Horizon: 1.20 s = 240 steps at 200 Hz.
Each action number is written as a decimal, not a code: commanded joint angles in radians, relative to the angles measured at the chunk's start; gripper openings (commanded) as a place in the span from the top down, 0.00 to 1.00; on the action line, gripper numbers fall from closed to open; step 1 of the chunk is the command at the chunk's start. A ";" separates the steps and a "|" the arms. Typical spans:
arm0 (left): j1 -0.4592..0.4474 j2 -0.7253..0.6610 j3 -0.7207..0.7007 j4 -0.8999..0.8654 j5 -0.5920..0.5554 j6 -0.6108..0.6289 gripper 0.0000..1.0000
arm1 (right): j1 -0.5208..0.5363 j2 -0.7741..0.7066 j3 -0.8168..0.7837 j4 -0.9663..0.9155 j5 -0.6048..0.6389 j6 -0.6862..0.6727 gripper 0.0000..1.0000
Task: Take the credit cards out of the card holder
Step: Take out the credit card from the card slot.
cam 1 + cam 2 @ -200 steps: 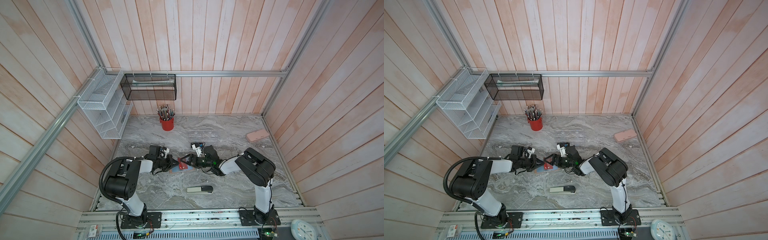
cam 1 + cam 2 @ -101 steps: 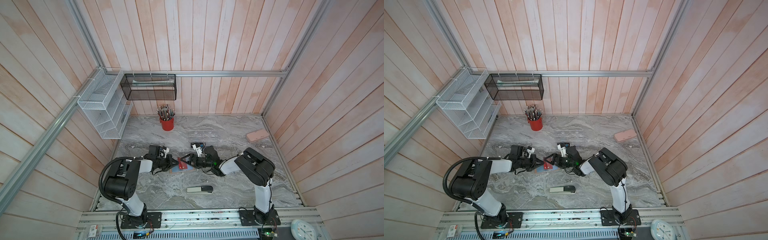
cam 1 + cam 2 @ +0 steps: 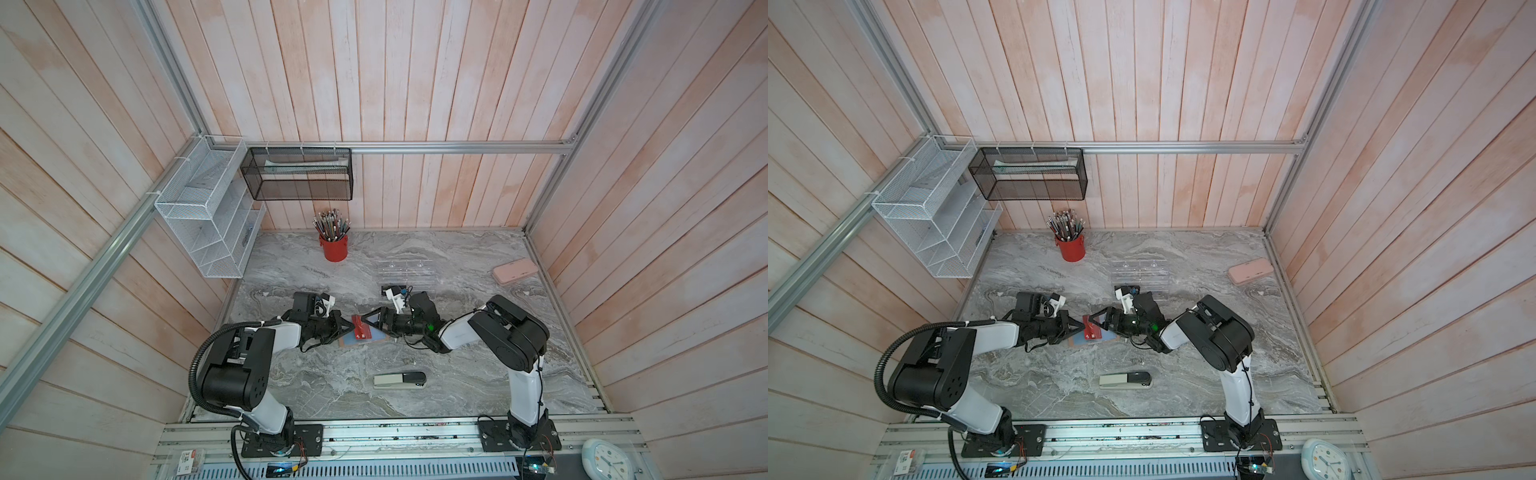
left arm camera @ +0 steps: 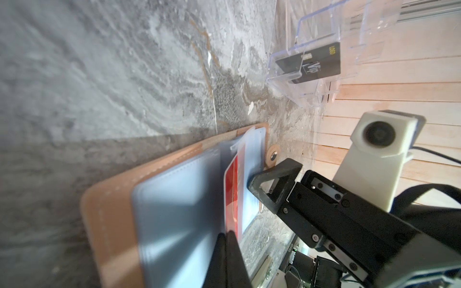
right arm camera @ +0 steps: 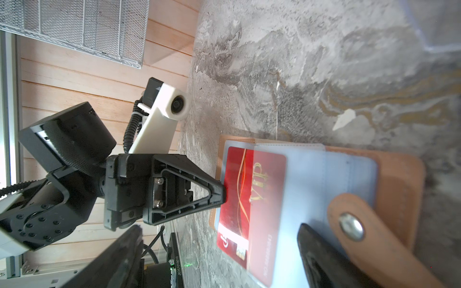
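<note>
- Grey marble tabletop (image 3: 457, 374), pink plank walls: two robot arms meet over the card holder (image 5: 399, 174), which lies open between the claws.
- Left claw (image 5: 222, 194), jaws together, pinches the bare edge of the red card (image 5: 237, 199). The card's far half sits under a clear bluish sleeve (image 5: 324, 187), so it is only partly out.
- Right claw (image 3: 376, 324), jaws spread wide and holding nothing, sets one finger (image 4: 254, 187) against the sleeve, near the snap tab (image 5: 351, 227). This apparently pins the holder so that the card, not the wallet, slides toward the left claw.
- Beyond the right claw, the black card (image 4: 311, 59) stands in a clear rack (image 4: 282, 82), well apart from the holder.
- The teal card is not in sight, and whether a sleeve hides it cannot be told.
</note>
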 commanded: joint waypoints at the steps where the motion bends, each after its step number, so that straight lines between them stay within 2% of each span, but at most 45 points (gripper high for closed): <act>1: 0.005 -0.054 -0.001 -0.071 -0.033 0.045 1.00 | -0.010 0.044 -0.024 -0.117 0.025 -0.008 0.02; 76: 0.005 -0.087 0.031 -0.164 -0.067 0.083 1.00 | -0.010 0.007 -0.001 -0.167 0.027 -0.051 0.02; 145: 0.004 -0.101 0.112 -0.255 -0.091 0.123 1.00 | -0.010 -0.073 0.033 -0.296 0.037 -0.141 0.02; 206: -0.015 -0.100 0.214 -0.402 -0.151 0.221 1.00 | -0.012 -0.141 0.131 -0.510 0.043 -0.305 0.02; 240: -0.062 -0.102 0.261 -0.476 -0.246 0.275 1.00 | -0.027 -0.223 0.208 -0.725 0.121 -0.396 0.02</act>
